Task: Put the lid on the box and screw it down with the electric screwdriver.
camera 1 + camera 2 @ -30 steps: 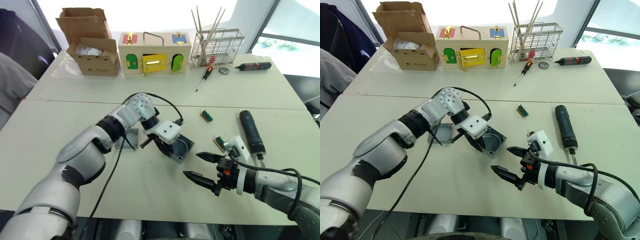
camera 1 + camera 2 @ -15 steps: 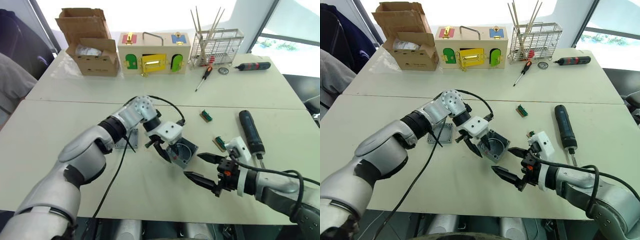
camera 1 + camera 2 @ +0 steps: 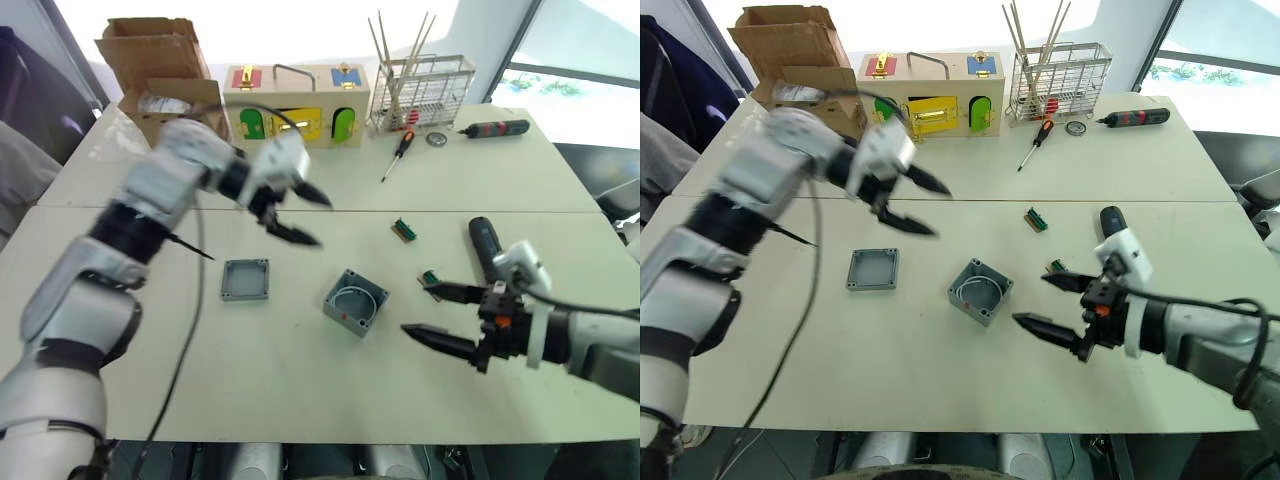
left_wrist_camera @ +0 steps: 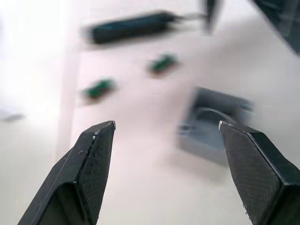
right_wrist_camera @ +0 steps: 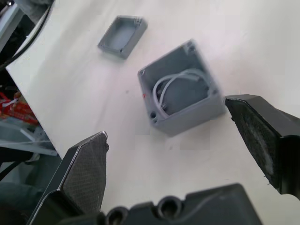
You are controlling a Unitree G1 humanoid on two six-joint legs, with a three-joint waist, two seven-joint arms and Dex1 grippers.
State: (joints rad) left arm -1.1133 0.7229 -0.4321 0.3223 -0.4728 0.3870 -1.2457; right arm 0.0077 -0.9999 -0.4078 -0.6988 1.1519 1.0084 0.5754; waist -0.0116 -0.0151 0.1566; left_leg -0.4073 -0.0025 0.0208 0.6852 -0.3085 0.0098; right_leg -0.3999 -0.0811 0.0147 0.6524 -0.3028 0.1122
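A: Where did the left gripper [image 3: 300, 212] go?
B: It let go of the box [image 3: 355, 302] and lifted away, fingers wide. Lid [image 3: 246, 280] sits beside it. Right gripper [image 3: 440, 314] draws back, wide open.

- Table [image 3: 940, 400]: pale, cream-coloured top, made of two surfaces joined along a straight seam running across the middle.
- Window [image 3: 590, 50]: at the far right, bright daylight and greenery beyond a dark slanted frame.
- Far wall behind the table: washed out by strong backlight.
- Dark fabric [image 3: 685, 85]: at the far left edge.
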